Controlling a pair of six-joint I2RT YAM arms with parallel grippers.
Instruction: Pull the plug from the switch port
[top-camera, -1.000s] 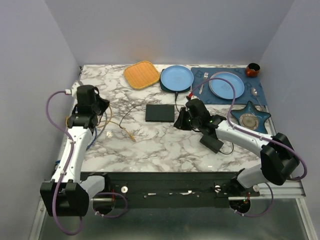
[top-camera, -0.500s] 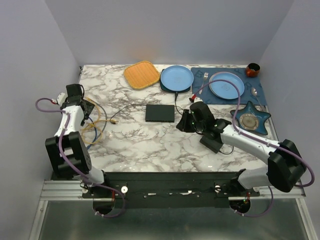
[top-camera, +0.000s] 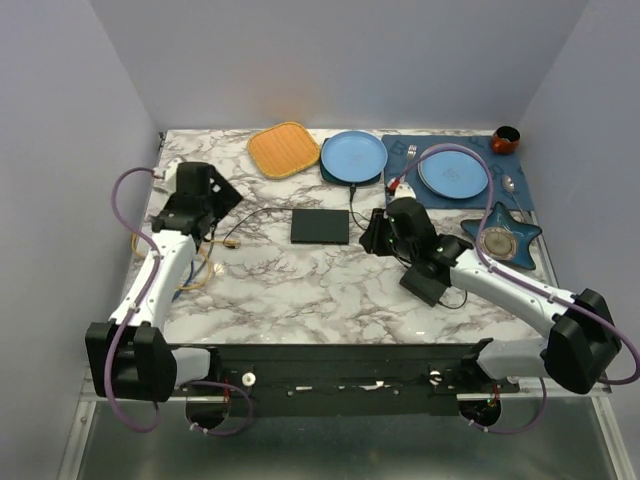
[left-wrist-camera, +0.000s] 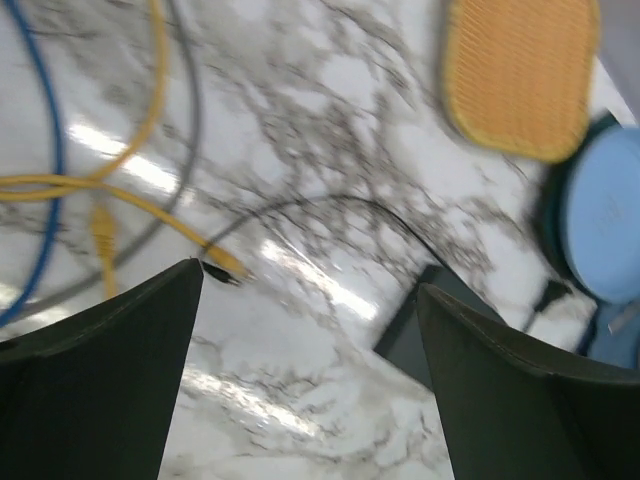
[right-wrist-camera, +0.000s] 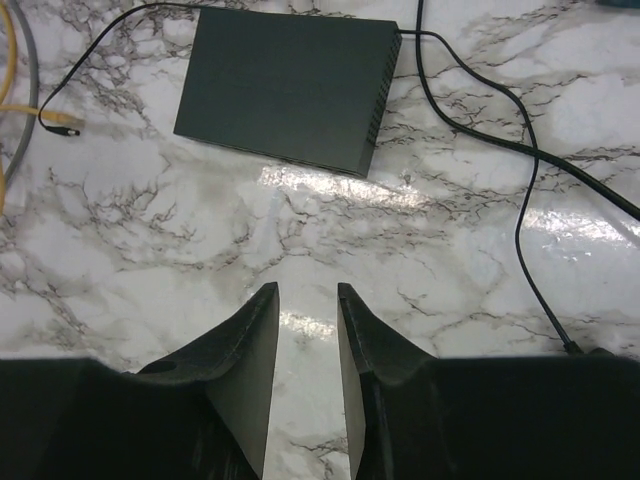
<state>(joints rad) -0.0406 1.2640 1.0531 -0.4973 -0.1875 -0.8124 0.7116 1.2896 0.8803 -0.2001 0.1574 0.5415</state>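
The switch (top-camera: 320, 226) is a flat black box lying mid-table, also seen in the right wrist view (right-wrist-camera: 285, 90) and as a dark corner in the left wrist view (left-wrist-camera: 440, 320). A thin black cable arcs from behind it to the plug (top-camera: 231, 242), a small black end that lies loose on the marble left of the switch (left-wrist-camera: 225, 268) (right-wrist-camera: 60, 128). My left gripper (top-camera: 225, 195) (left-wrist-camera: 310, 278) hovers above the plug, wide open and empty. To the right of the switch, my right gripper (top-camera: 372, 235) (right-wrist-camera: 306, 290) has a narrow gap with nothing in it.
Yellow, blue and grey cables (top-camera: 190, 255) (left-wrist-camera: 150, 100) are coiled at the left edge. An orange woven mat (top-camera: 284, 149) and a blue plate (top-camera: 354, 156) sit behind the switch. A black power brick (top-camera: 425, 285) lies under my right arm. A placemat with a plate (top-camera: 453, 170) and a star dish (top-camera: 500, 240) are at right.
My left gripper went from shut to wide open while the arm swung to the table's left and back in. The plug now lies free left of the switch. The right jaws parted slightly.
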